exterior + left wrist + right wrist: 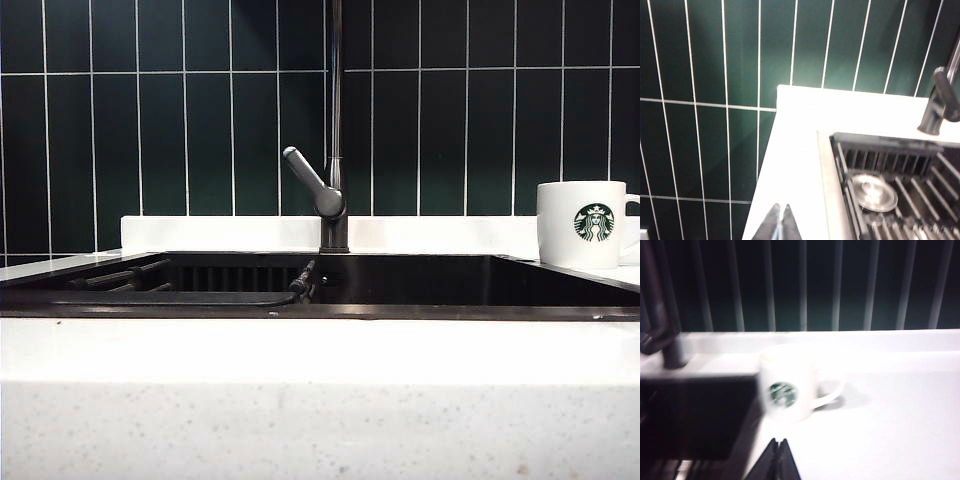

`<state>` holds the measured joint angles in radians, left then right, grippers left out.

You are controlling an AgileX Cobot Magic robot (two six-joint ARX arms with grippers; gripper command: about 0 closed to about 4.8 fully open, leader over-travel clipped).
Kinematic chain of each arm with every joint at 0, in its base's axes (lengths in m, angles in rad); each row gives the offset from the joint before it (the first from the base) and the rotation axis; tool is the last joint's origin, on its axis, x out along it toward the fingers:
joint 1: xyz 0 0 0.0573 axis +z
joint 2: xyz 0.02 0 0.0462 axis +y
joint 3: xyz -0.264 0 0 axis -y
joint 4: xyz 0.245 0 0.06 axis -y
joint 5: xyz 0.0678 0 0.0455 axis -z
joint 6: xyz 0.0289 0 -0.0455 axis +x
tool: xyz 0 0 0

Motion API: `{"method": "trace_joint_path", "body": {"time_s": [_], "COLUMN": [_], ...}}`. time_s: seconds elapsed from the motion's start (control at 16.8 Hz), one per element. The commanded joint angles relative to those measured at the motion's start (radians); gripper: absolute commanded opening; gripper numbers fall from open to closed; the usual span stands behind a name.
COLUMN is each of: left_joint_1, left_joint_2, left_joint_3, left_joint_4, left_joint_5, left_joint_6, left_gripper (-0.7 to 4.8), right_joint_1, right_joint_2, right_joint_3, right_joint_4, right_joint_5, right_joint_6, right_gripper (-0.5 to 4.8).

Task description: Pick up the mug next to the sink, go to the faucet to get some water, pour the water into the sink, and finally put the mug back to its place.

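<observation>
A white mug (583,224) with a green siren logo stands upright on the white counter at the right end of the dark sink (450,283). In the right wrist view the mug (787,385) shows its handle turned away from the sink (695,415). My right gripper (779,442) is shut and empty, some way short of the mug. The faucet (335,130) rises behind the sink's middle, its grey lever angled to the left. My left gripper (781,206) is shut and empty over the counter beside the sink's other end (832,150). The faucet (940,102) stands beyond it. No water shows.
A slatted rack (900,170) and a round metal drain cover (871,192) lie in the sink's left part. Dark green tiled wall (180,110) backs the counter. A white counter ledge (320,350) runs along the sink's front. Neither arm shows in the exterior view.
</observation>
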<state>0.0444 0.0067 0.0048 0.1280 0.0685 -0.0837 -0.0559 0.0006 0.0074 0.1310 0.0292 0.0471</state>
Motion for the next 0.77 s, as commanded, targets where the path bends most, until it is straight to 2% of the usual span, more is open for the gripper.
{"method": "trace_joint_path", "body": {"time_s": [0.06,0.12,0.24,0.48,0.54,0.65,0.71,0.77], "left_joint_1": [-0.001,-0.001,-0.001,-0.001,-0.001,-0.001,-0.001,-0.001], "left_joint_2": [0.0,0.014,0.086,0.441,0.576,0.731,0.813,0.886], "left_joint_3": [0.137,0.217,0.309,0.507,0.563,0.598,0.604,0.604], "left_joint_4": [-0.053,-0.105,-0.113,-0.058,-0.036,0.045,0.126,0.213], "left_joint_5": [0.002,-0.004,-0.003,0.063,0.119,0.214,0.282,0.296], "left_joint_6": [-0.006,0.001,0.001,-0.002,-0.005,-0.007,-0.006,-0.006], "left_gripper": [-0.06,-0.06,-0.06,-0.06,-0.06,-0.06,-0.06,-0.05], "right_joint_1": [0.003,0.003,0.002,0.002,-0.002,-0.013,-0.013,-0.013], "right_joint_2": [-0.001,0.016,0.078,0.388,0.5,0.607,0.673,0.727], "right_joint_3": [0.131,0.217,0.328,0.56,0.608,0.621,0.621,0.621], "right_joint_4": [-0.095,-0.179,-0.209,-0.21,-0.208,-0.185,-0.178,-0.179], "right_joint_5": [0.106,0.116,0.137,0.138,0.137,0.139,0.19,0.229], "right_joint_6": [0.117,0.107,0.024,-0.126,-0.134,-0.134,-0.134,-0.134], "right_gripper": [-0.06,-0.06,-0.06,-0.06,-0.06,-0.06,-0.06,-0.05]}}
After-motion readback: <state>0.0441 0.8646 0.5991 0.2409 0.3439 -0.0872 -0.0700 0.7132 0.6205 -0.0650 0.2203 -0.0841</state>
